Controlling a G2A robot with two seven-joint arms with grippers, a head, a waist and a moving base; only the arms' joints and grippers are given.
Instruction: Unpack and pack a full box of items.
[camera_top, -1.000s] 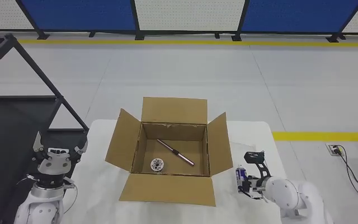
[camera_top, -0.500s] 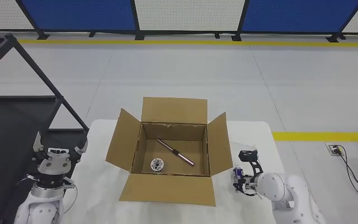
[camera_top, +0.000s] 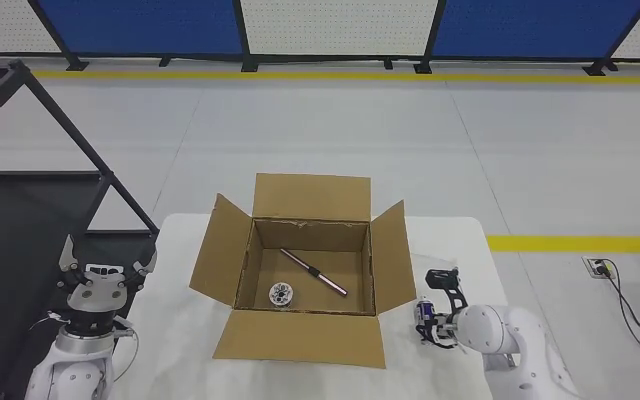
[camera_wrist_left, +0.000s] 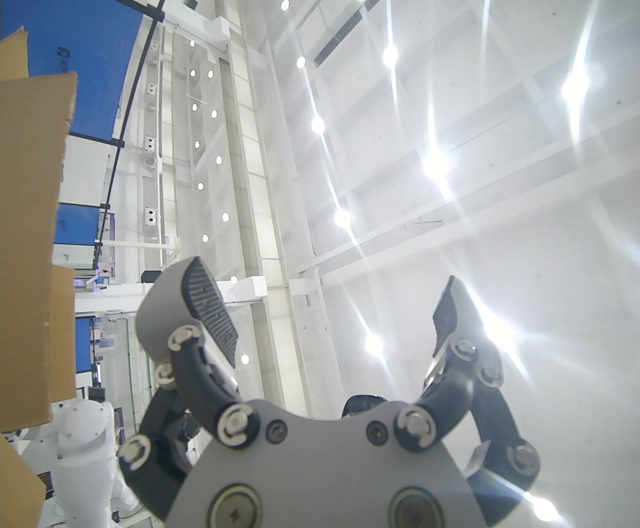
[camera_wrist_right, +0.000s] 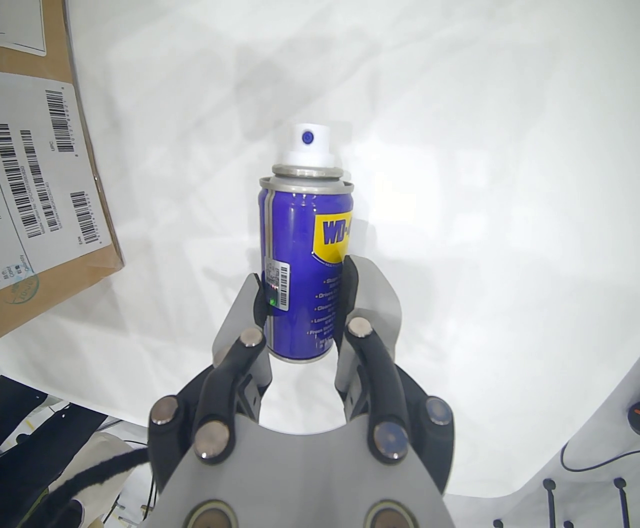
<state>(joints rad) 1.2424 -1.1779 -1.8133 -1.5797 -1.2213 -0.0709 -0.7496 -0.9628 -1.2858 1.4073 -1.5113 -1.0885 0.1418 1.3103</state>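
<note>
An open cardboard box sits mid-table with its flaps spread. Inside lie a thin dark rod and a small round metal part. My right gripper is opening around a blue spray can with a white nozzle, low on its body over the white tabletop, right of the box. In the top view the spray can sits beside the box's right flap with the right gripper on it. My left gripper is open, pointing up at the ceiling, with nothing between its fingers; it sits at the table's left edge.
A labelled box flap lies close to the can. A black frame stands left of the table. White table surface lies in front of the box and at the right.
The right gripper with the spray can shifted slightly left, closer to the box's right flap. The left arm stayed still.
</note>
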